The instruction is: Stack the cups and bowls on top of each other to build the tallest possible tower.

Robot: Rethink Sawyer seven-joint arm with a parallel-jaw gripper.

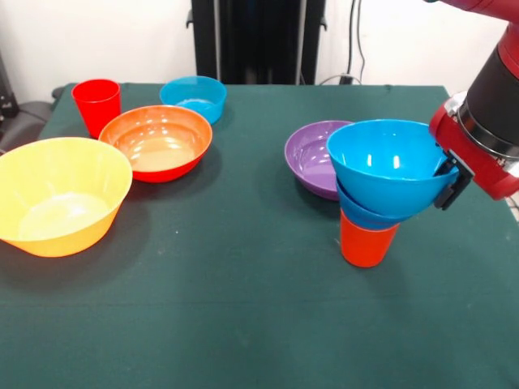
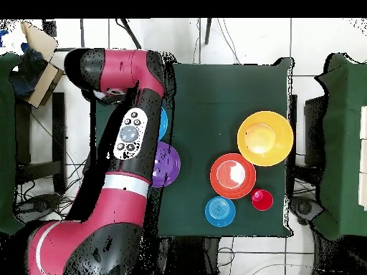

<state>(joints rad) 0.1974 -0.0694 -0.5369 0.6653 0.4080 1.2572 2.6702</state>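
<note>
Purple bowl [image 1: 312, 159] behind tower [image 1: 379, 190], touching

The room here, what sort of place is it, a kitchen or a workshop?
Most likely a robotics lab, not a kitchen. A red and black robot arm reaches over a green-covered table that holds only plastic bowls and two cups. Cables trail across the tiled floor around it.

Front view: gripper [image 1: 451, 177] at right edge, fingers closed on the rim of the medium blue bowl [image 1: 388, 166]. Purple bowl [image 1: 312, 158] partly occluded by that stack. Overhead: arm [image 2: 125, 154] covers the stack and most of the purple bowl, left of centre.
</note>
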